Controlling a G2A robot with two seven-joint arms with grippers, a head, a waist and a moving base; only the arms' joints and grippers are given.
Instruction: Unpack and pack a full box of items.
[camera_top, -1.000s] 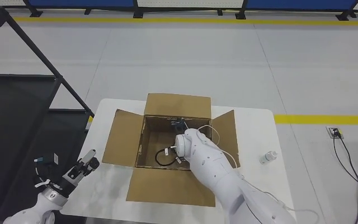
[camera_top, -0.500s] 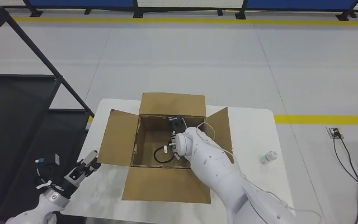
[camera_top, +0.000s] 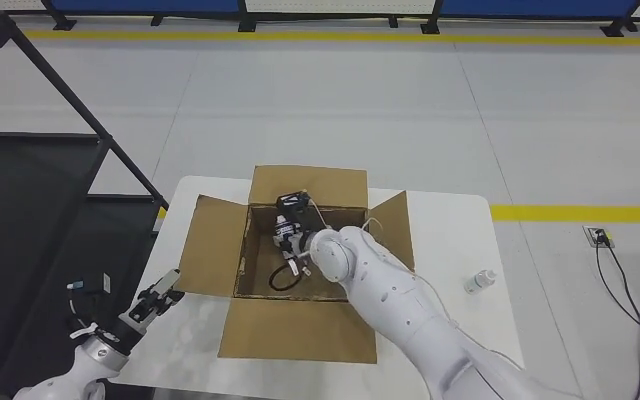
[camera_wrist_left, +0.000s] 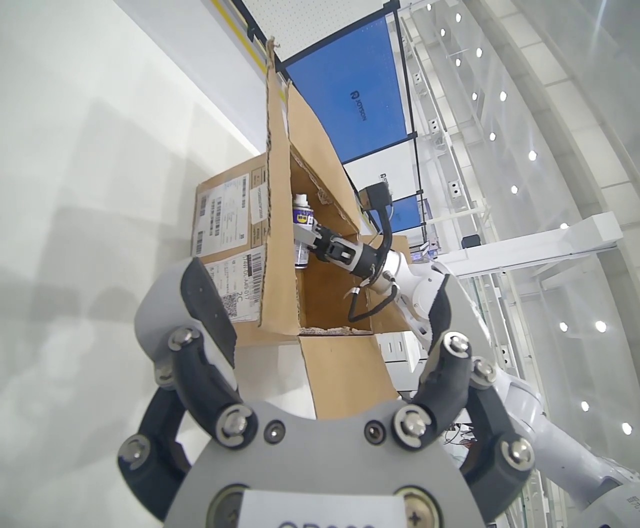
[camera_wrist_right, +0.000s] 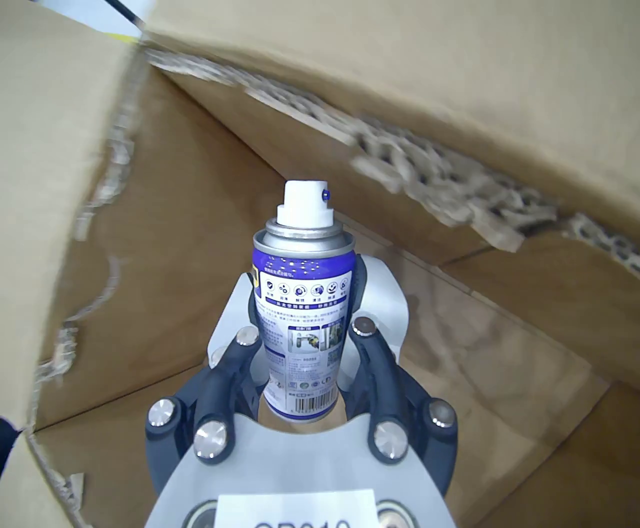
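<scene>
An open cardboard box (camera_top: 296, 331) sits mid-table with its flaps spread. My right gripper (camera_top: 284, 232) hovers inside the box's opening near the back left corner. It is shut on a blue spray can (camera_wrist_right: 301, 310) with a white nozzle, and the cardboard walls (camera_wrist_right: 165, 225) are close around it. From the left wrist view the can (camera_wrist_left: 303, 227) shows upright below the box's rim (camera_wrist_left: 320, 150). My left gripper (camera_top: 165, 292) hangs open with nothing in it, off the table's front left corner and apart from the box; its fingers (camera_wrist_left: 210, 300) are spread wide.
A small clear bottle (camera_top: 483, 280) stands on the white table (camera_top: 450, 230) to the right of the box. A black metal frame (camera_top: 70, 100) rises beside the table on the left.
The right gripper has risen from deep in the box toward the back left corner with the spray can in it. The box slid slightly left. The left gripper drifted a little to the right.
</scene>
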